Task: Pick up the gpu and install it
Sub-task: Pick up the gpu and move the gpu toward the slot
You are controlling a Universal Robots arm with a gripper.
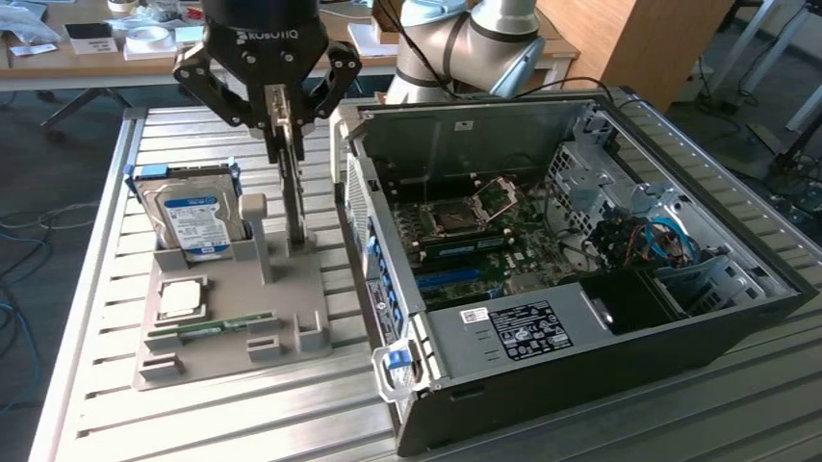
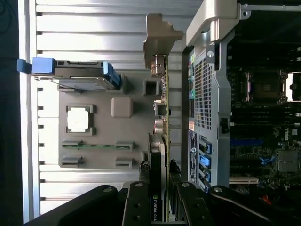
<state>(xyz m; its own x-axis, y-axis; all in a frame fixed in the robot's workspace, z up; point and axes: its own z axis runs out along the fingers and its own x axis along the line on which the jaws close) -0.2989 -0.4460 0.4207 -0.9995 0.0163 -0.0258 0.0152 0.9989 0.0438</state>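
My gripper is showing a matt black shell, possibly plastic. The gpu is presenting a dark board with a dull metal bracket. The holder is looking like grey plastic, the slatted table is gleaming as brushed metal, and the case is showing perforated bare metal inside.

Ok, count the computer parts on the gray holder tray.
3: hard drive standing at the far end, processor flat in front of it, memory stick flat nearer still; the gpu is off the tray, in the gripper.
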